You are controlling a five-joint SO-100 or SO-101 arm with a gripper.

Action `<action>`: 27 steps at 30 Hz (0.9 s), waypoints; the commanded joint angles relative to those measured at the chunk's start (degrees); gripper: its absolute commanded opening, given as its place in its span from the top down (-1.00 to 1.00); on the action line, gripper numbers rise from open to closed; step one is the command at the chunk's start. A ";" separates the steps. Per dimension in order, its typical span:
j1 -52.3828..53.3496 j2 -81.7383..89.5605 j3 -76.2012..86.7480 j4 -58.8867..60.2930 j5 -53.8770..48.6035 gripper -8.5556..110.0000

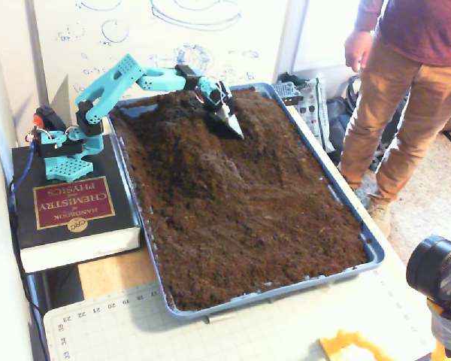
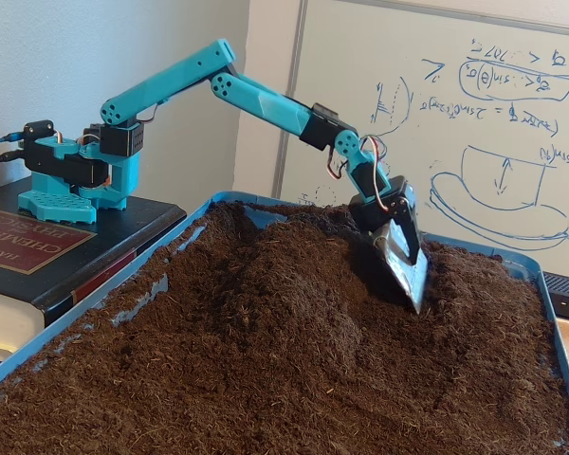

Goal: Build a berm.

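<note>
Turquoise arm's gripper with silvery scoop blade meets the dark brown crumbly soil berm.
Jaw opening cannot be told; black book reads "Handbook of Chemistry and Physics".

1. Turquoise robot arm with black joints
2. Dark brown soil berm
3. Blue tray
4. Black book, maroon label with gold lettering
5. Silvery scoop blade

tool tip buried in soil

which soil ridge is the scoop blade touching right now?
The tall berm nearest the arm's base; the scoop blade digs in along its right flank. The soil farther right lies lower.
</note>
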 commanded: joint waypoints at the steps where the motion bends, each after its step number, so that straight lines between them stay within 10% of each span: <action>1: 0.18 2.72 -5.10 -1.58 -1.67 0.85; 27: 4.66 20.83 27.95 -1.49 -10.72 0.85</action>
